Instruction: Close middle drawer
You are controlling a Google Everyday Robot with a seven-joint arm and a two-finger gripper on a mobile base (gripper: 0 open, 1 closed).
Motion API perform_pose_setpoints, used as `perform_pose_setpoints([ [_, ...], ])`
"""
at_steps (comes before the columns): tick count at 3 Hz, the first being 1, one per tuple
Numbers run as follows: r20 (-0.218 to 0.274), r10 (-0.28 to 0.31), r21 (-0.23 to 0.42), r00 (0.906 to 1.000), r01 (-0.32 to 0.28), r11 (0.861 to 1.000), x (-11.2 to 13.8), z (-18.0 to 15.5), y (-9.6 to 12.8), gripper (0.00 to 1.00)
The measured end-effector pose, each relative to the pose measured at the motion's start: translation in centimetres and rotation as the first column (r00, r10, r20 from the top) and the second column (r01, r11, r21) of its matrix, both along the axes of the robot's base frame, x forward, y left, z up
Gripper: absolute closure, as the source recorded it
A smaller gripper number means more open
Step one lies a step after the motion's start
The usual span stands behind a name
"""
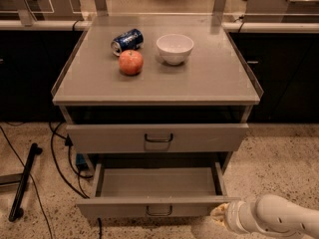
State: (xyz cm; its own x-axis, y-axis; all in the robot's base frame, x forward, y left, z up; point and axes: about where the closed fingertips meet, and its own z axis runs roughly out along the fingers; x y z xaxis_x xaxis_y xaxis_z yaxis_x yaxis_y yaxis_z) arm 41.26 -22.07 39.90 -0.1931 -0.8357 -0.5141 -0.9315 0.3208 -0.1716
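Observation:
The middle drawer [158,206] stands pulled well out below the top drawer [157,137]. Its shallow grey tray [159,182] looks empty, and a small dark loop handle [159,211] sits at the centre of its low front. My gripper [220,215] is at the end of the white arm [279,218] that comes in from the lower right. It is next to the right end of the middle drawer's front. I cannot tell whether it touches the front.
On the cabinet top [209,78] lie a blue can on its side [127,40], a red apple [131,62] and a white bowl [175,48]. Black cables [60,168] and a black bar [22,183] lie on the floor at the left.

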Motion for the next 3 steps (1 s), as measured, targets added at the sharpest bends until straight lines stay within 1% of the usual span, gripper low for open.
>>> perform_pose_setpoints([
  [1,0.111,0.014,0.041,0.9937,-0.019,0.999,1.6,0.3,1.3,1.0],
  [2,0.204,0.03,0.07,0.9785,-0.045,0.997,3.6,0.7,2.8,1.0],
  [3,0.254,0.035,0.083,0.9667,-0.058,0.995,5.6,0.7,3.7,1.0],
])
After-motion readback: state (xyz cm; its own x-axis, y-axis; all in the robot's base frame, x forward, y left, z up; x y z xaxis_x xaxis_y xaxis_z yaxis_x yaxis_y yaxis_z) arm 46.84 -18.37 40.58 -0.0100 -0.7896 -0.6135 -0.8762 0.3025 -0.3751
